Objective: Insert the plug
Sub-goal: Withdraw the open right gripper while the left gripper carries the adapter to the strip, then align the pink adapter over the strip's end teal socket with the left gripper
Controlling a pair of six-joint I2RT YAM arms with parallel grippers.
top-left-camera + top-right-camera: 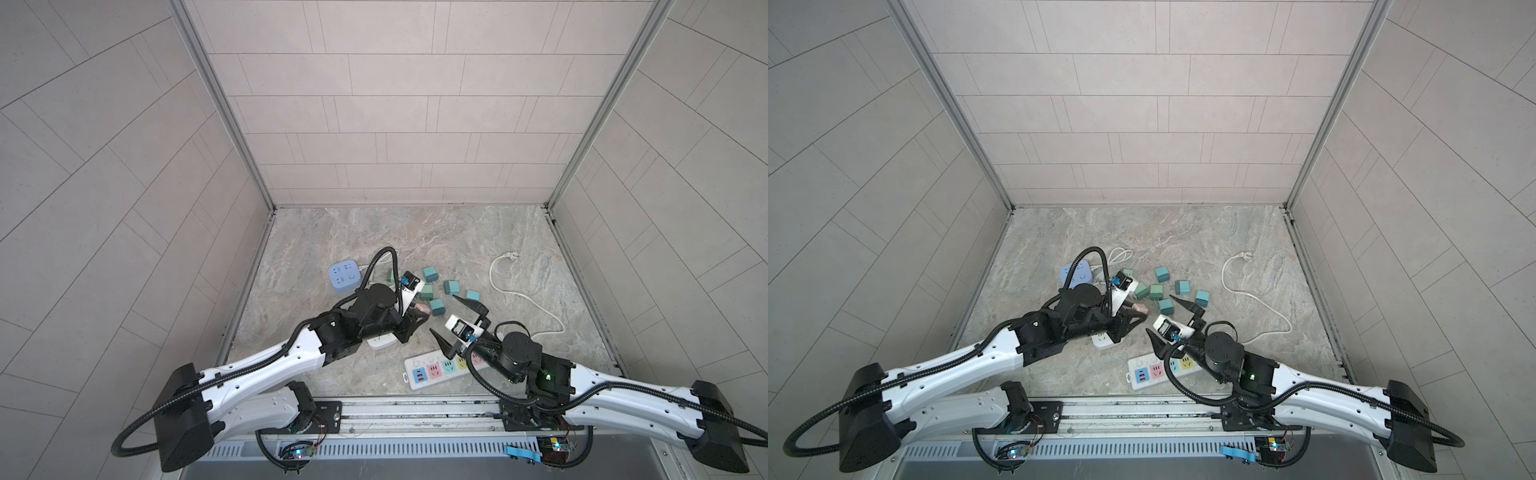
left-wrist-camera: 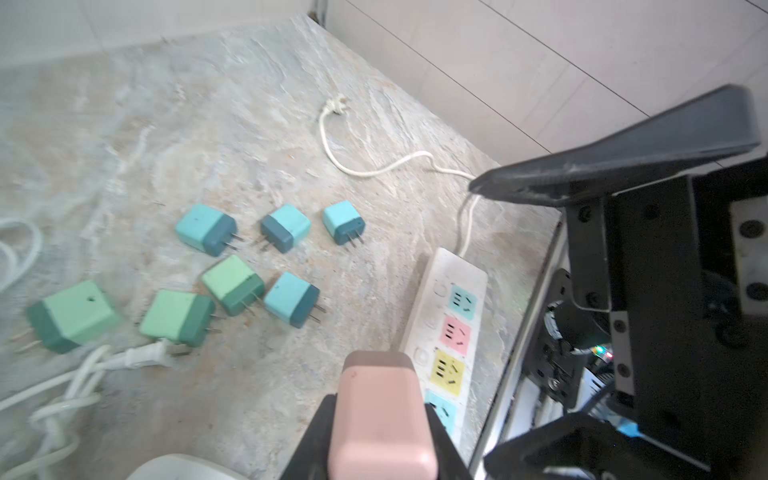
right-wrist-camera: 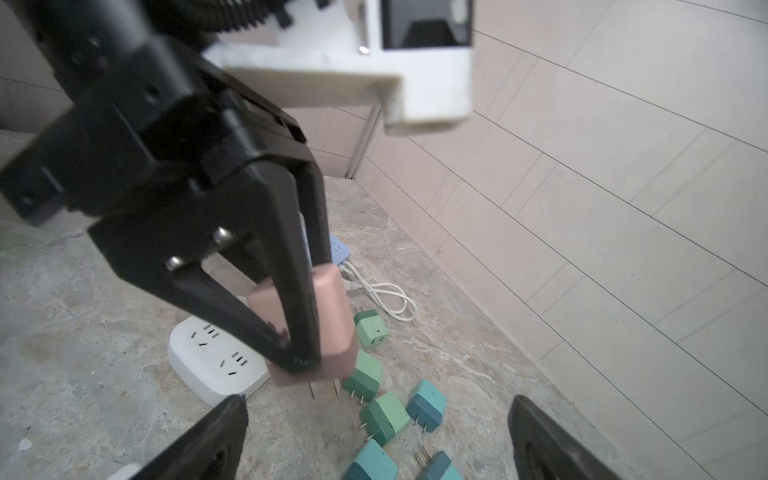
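A pink plug (image 2: 380, 415) sits between the black fingers of my left gripper (image 1: 419, 316), which is shut on it. In the right wrist view the pink plug (image 3: 332, 324) hangs with its two prongs pointing down, just above the floor beside a white socket block (image 3: 216, 357). My right gripper (image 1: 444, 313) stands wide open and empty a short way right of the plug; its fingers (image 3: 216, 436) frame the loose plugs. The multicoloured power strip (image 1: 440, 368) lies near the front, partly under the right arm.
Several loose teal and green plugs (image 2: 232, 286) lie on the marble floor behind the grippers. A blue socket cube (image 1: 344, 276) with a coiled white cord sits at the left. The strip's white cable (image 1: 528, 303) loops off to the right. Tiled walls enclose three sides.
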